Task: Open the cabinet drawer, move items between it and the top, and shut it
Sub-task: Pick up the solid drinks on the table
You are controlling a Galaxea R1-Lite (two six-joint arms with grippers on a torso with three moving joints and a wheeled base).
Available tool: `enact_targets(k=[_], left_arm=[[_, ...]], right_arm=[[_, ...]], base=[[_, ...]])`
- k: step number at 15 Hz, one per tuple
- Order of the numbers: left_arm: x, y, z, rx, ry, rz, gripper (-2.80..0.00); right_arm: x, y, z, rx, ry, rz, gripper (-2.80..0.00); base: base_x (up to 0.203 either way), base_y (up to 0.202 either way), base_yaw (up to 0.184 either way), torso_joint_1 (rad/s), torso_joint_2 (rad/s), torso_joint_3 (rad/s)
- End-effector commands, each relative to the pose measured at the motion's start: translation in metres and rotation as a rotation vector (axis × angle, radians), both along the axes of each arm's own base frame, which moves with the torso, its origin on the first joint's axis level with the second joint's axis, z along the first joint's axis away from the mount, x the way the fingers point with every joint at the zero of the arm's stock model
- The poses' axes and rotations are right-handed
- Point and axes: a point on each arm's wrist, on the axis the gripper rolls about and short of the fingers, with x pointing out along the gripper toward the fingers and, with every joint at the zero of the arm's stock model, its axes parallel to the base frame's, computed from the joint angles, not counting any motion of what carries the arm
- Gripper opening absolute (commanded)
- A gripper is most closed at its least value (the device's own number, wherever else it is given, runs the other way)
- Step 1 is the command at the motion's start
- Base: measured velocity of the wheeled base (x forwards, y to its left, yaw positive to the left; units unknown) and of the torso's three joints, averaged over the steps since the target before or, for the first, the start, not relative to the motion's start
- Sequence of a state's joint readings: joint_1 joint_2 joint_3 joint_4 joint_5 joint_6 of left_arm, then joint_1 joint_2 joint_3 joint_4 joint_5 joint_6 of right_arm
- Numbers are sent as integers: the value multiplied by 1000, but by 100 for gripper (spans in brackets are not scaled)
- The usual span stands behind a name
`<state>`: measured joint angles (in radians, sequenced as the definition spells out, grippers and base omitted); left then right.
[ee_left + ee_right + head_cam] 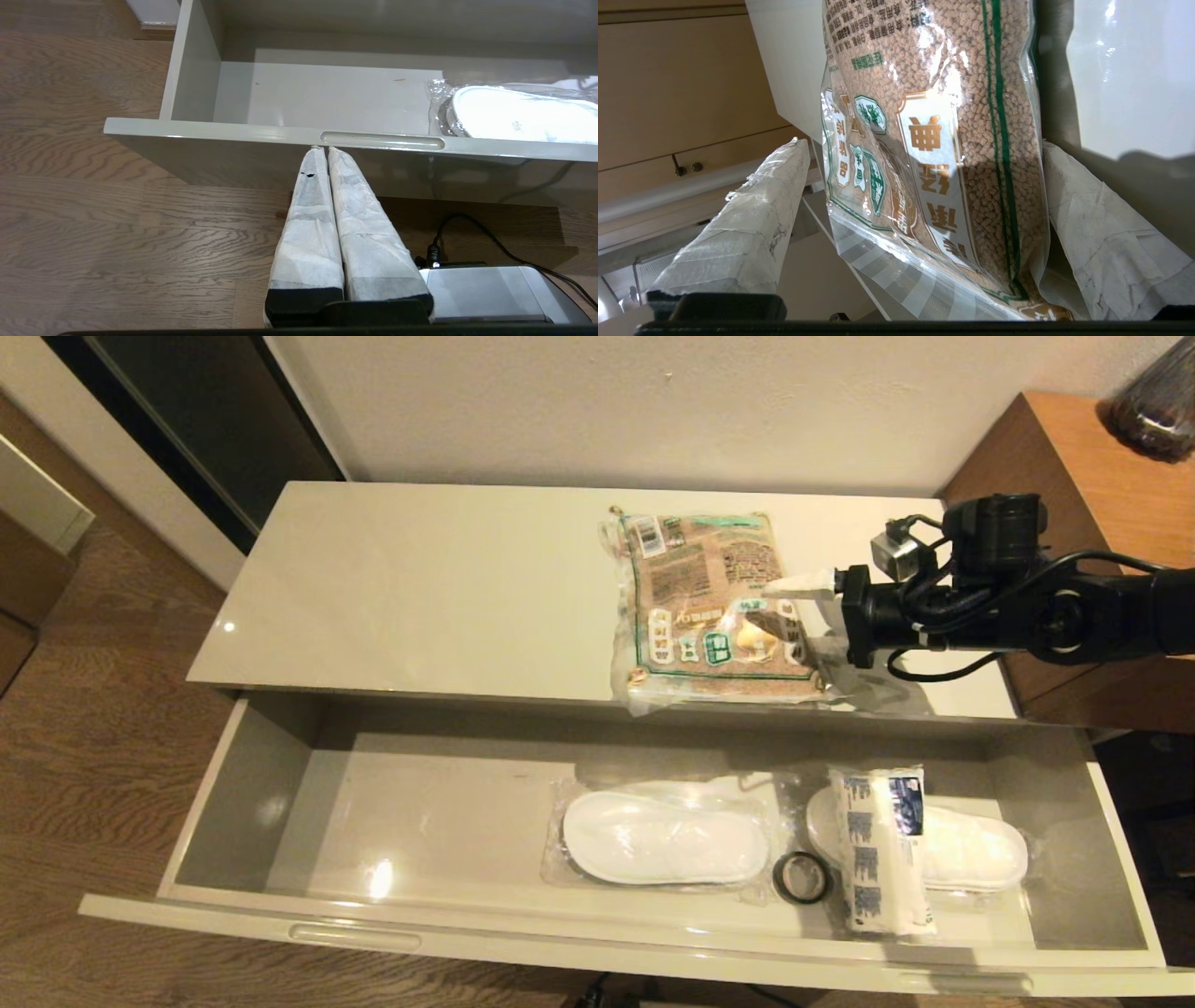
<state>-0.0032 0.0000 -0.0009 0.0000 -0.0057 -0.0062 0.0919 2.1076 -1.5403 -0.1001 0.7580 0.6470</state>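
Head view: wide glossy cream-beige cabinet drawer point(257, 793) pulled fully out; clear-wrapped white slippers point(663, 840), white-and-blue soft tissue pack point(882, 859) and small black tape ring point(801, 877) inside, toward its right half. Brown plastic grain bag w/ green border point(714, 607) lying flat on long glossy cream cabinet top point(411, 588), near front edge, right of centre. Right hand point(794, 595) reaching in level from the right, fingers spread wide, straddling bag's right edge, not clamped yet.

Step in hand, prob.: picking bag off the top for transfer into drawer. Next move needs fingers closed on the bag's edge, then lift clear of the front lip; slack plastic, heavy fill, so slip or sag likely.

Right wrist view: bag point(943, 154) between both paper-wrapped fingers point(752, 219), gap on each side; contact not confirmed, unreadable from head view.

Left wrist view only: left hand point(322, 149) clenched, nothing held, parked low just before drawer's front handle slot point(382, 140); absent from head view.
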Motion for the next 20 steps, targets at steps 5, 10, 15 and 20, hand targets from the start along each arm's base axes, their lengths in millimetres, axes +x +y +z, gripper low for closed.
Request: enact_targets(k=[5,10,15,20], left_arm=[[0,0,0,-1,1,0,-280],[0,0,0,-1,1,0,-280],[0,0,0,-1,1,-1,-280],[0,0,0,-3,1,-2,-280]], right_arm=[[6,29,-30,-28,59,81,0],[7,40,-40,-43,90,101,0],[8,46,-55,-112,100,94,-280],[4,50,-60,-173,135,63,-280]], base=[[0,0,0,0,0,0],[0,0,0,0,0,0],[0,0,0,0,0,0],[0,0,0,0,0,0]])
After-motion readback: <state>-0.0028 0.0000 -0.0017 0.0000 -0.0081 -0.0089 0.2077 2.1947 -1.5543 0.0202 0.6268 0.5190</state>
